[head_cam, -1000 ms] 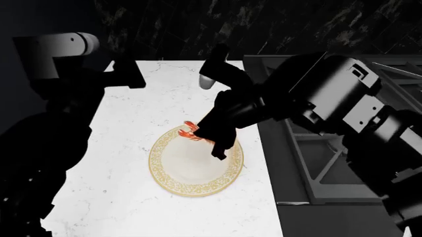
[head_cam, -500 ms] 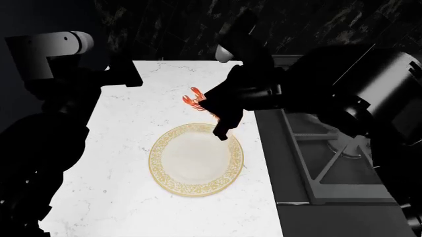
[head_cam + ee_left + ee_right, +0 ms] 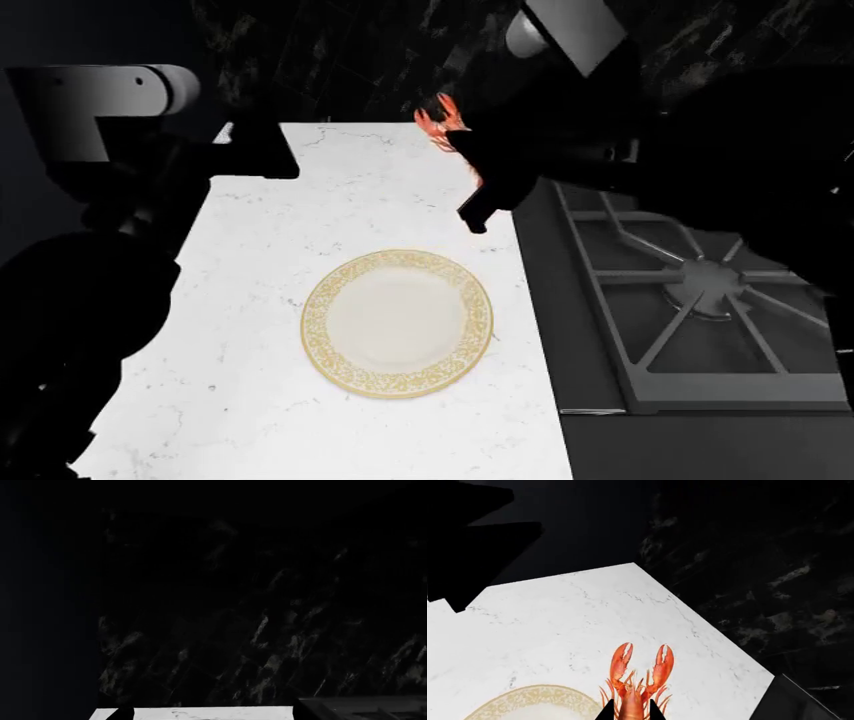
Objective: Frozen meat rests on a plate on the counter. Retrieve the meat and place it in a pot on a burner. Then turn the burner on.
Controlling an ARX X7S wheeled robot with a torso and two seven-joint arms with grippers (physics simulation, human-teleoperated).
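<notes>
The frozen meat, a small red-orange lobster [image 3: 438, 117] [image 3: 639, 680], hangs in the air above the back right corner of the white counter [image 3: 254, 300] [image 3: 560, 625]. My right gripper [image 3: 461, 145] [image 3: 630, 715] is shut on its body, and the claws stick out past the dark fingertips [image 3: 606, 714]. The gold-rimmed plate [image 3: 320, 330] [image 3: 527, 700] lies bare in the middle of the counter. A burner [image 3: 711, 285] with black grate spokes shows on the stove to the right. The pot is out of view. My left gripper [image 3: 260, 150] is a dark shape over the counter's back left corner.
The dark stove top [image 3: 601, 360] adjoins the counter's right edge. A dark veined wall [image 3: 347, 60] [image 3: 267, 630] runs behind both. The left wrist view shows mostly that wall, plus a thin strip of counter [image 3: 200, 713].
My right gripper has lifted the lobster off the plate and carried it up, back and to the right, toward the stove. The plate is left bare. The left arm has barely moved.
</notes>
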